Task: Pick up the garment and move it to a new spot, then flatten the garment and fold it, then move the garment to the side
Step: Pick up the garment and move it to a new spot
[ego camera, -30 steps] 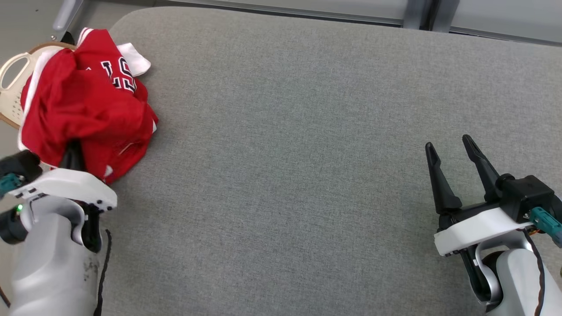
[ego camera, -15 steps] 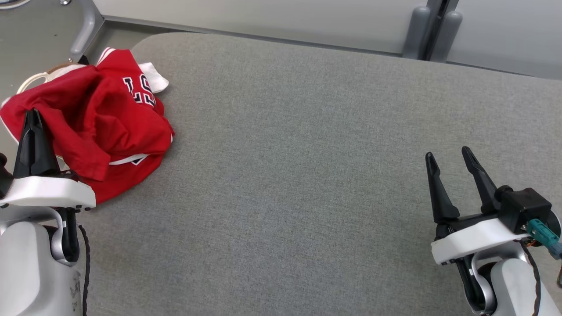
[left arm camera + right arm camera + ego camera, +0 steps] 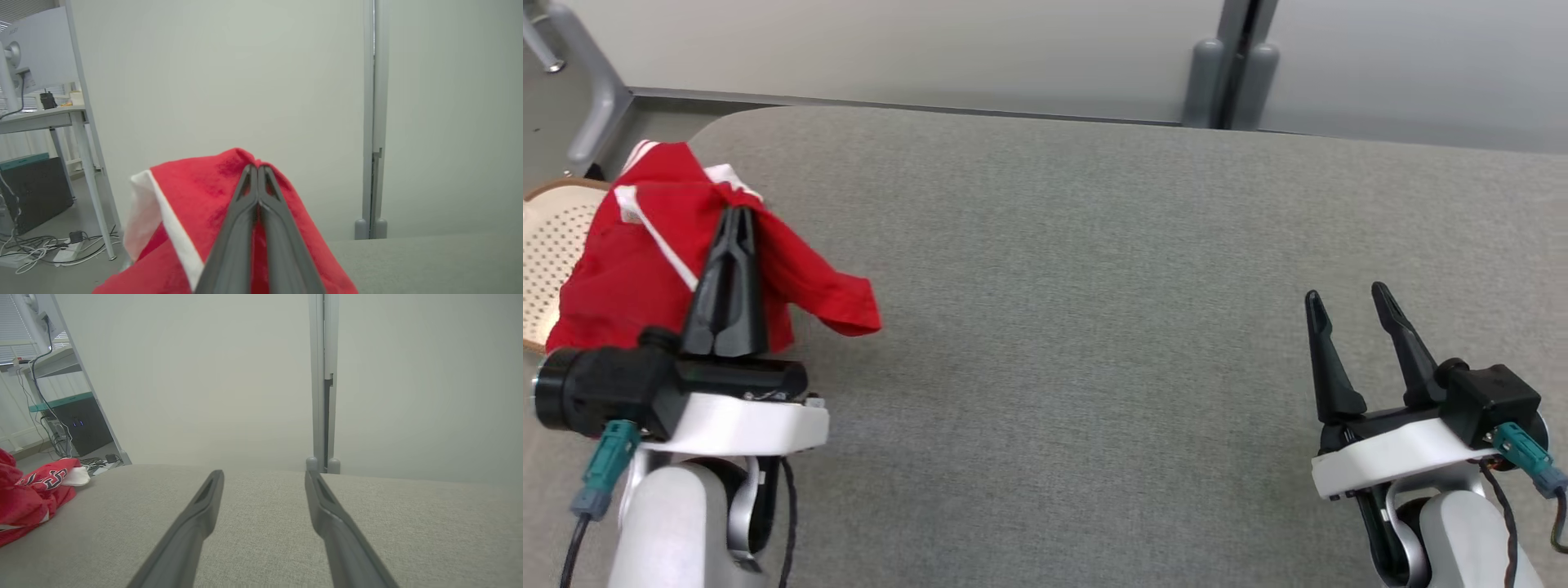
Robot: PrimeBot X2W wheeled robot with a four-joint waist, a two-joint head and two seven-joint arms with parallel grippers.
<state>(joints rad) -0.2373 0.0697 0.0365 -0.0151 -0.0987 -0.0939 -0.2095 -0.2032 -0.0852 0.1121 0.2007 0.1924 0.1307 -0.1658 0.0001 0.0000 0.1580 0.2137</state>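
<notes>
**Two tools, one red garment at the bench's left end**

L tool (image 3: 737, 214) (image 3: 257, 166): fingers pressed together, clamped on a fold of the red garment (image 3: 629, 269) (image 3: 196, 192), which peaks at the tips and drapes down both sides. Garment has white trim and sits at the far-left corner of the bench (image 3: 1054, 286) (image 3: 429, 261). Its left part hangs over a pale perforated basket (image 3: 547, 253) beside the bench; one red flap hangs in the air to the right of the tool.

R tool (image 3: 1346, 292) (image 3: 263, 473): fingers apart, nothing between them, above bare bench at the right, well apart from the garment (image 3: 32, 490).

Bench (image 3: 429, 522): grey woven fabric cover, rounded corner, plain across the middle.

Room: pale grey wall panels close behind the bench, w/ a vertical post (image 3: 1229, 73) (image 3: 369, 228) (image 3: 322, 463) on two rounded feet. Off to the left: monitor (image 3: 36, 45), dark cabinet w/ teal top (image 3: 32, 188), cables (image 3: 41, 245) on the floor.
</notes>
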